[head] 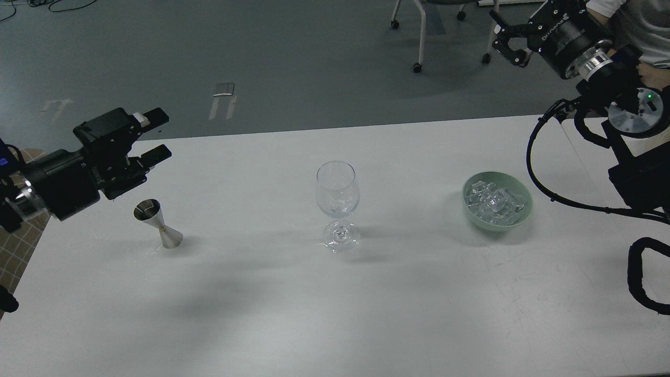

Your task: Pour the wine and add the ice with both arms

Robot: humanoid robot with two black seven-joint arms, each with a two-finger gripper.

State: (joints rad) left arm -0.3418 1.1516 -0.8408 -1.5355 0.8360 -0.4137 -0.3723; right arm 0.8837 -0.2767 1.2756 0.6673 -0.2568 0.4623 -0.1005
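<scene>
Steel jigger (158,223) at left looks light, stiff and slick; its narrow waist suits gripping. Left gripper (153,137) hovers spread just above; the right gripper is open and empty.

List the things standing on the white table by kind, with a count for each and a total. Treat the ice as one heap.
Metal measuring cup: 1
Wine glass: 1
Green bowl: 1
Heap of ice cubes, in the bowl: 1
Total: 4
</scene>
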